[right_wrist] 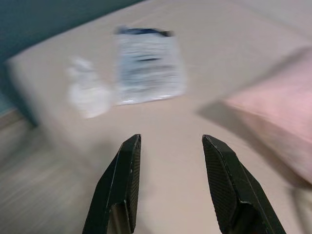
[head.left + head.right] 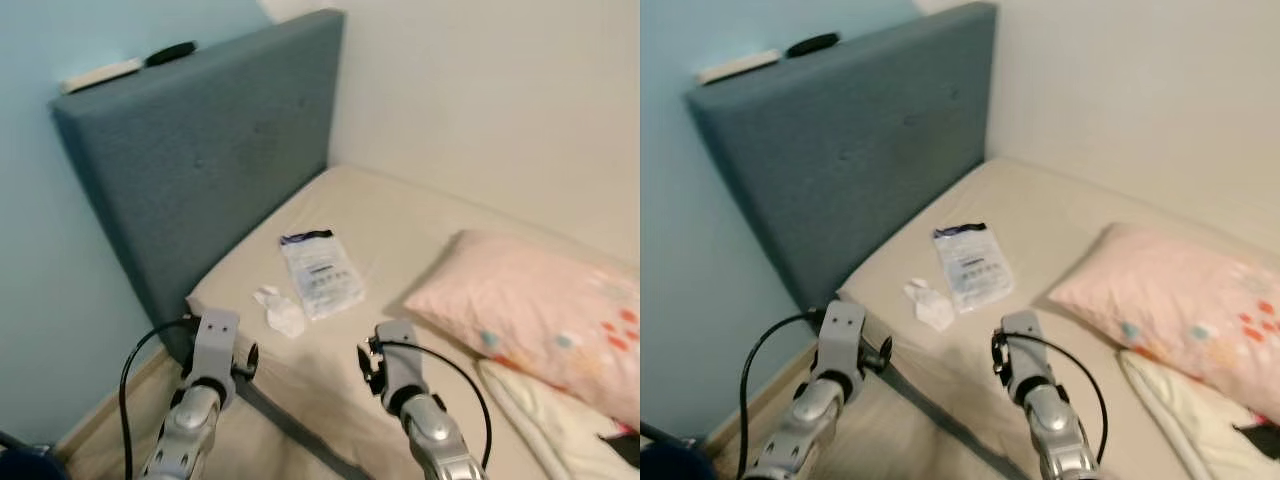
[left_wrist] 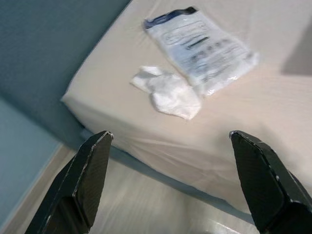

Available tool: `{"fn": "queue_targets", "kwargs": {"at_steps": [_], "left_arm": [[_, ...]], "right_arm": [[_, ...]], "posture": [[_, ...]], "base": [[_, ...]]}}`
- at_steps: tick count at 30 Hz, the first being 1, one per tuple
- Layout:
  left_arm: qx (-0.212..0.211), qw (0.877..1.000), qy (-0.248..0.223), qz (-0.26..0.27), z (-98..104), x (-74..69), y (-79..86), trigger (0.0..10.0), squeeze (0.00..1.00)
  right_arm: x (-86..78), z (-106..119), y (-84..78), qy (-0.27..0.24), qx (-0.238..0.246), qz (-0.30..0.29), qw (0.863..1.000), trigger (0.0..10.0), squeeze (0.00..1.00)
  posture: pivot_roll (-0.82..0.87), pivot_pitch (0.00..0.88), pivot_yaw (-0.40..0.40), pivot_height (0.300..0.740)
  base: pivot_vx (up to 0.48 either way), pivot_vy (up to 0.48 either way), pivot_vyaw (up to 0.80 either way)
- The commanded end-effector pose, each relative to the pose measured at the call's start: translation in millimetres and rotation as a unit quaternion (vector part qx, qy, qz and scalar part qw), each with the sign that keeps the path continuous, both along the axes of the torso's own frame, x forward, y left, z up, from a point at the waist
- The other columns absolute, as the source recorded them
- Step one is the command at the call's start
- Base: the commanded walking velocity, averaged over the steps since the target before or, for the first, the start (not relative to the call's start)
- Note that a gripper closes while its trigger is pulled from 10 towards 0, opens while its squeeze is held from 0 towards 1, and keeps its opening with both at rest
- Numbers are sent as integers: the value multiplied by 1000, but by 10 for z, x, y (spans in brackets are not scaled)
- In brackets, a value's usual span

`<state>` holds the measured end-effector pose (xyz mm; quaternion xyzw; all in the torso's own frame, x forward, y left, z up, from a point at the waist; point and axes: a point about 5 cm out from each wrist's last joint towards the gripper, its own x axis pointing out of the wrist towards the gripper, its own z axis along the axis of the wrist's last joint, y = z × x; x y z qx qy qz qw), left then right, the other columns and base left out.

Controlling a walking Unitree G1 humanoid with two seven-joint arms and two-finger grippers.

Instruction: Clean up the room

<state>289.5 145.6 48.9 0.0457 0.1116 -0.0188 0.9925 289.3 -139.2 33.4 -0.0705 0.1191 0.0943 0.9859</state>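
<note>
A crumpled white tissue (image 2: 280, 311) lies near the corner of the beige mattress (image 2: 420, 225). Just beyond it rests a flat white plastic packet (image 2: 321, 272) with a dark blue top edge and printed text. Both of my arms are raised at the bed's near edge. My left gripper (image 3: 170, 183) is open, fingers wide apart, with the tissue (image 3: 168, 91) and packet (image 3: 202, 47) ahead of it. My right gripper (image 1: 170, 187) is open and holds nothing; the packet (image 1: 146, 63) and tissue (image 1: 85, 92) appear blurred beyond it.
A grey-blue padded headboard (image 2: 200, 150) stands against the light blue wall, with a white strip (image 2: 100, 74) and a dark object (image 2: 170, 52) on top. A pink patterned pillow (image 2: 535, 310) lies at right, a white cloth (image 2: 550, 415) below it. Wood floor (image 3: 126, 200) beside the bed.
</note>
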Motion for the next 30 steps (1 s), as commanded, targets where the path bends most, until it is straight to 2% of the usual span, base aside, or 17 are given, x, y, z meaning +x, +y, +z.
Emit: {"fn": "queue_targets", "kwargs": {"at_steps": [1,11,30], "left_arm": [[4,1000,9,8,-54,-35,48,10000,0],[-11,1000,-16,-9,29,9,-14,10000,0],[-12,1000,-11,-10,7,13,0,10000,0]], "right_arm": [[-44,-63,4,14,5,-6,1000,10000,0],[-35,-51,-57,11,2,-25,1000,10000,0],[-49,-56,-95,10,4,-38,999,10000,0]], "posture": [[-9,114,-31,738],[-18,116,-16,738],[-22,111,-10,738]], "base": [[0,0,-800],[0,0,-800],[0,0,-800]]}}
